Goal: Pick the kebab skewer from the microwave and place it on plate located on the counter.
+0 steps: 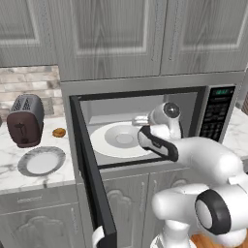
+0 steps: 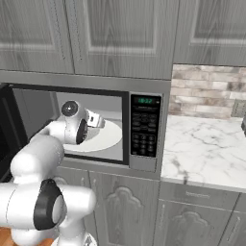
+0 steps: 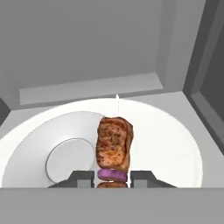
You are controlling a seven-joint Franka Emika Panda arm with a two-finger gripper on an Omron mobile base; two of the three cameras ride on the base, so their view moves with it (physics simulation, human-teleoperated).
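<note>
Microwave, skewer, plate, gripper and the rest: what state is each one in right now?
microwave: door swung open, display lit green.
turntable: inside the microwave, under the skewer.
kebab skewer: between the gripper's fingers.
gripper: shut on the skewer.
plate: on the counter, empty.
toaster: upright behind the plate.

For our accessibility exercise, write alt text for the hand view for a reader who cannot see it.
A thin skewer of orange-brown grilled meat chunks with a purple slice sits between the two dark finger tips of the gripper, which is shut on it, above the round white turntable inside the grey microwave.
</note>
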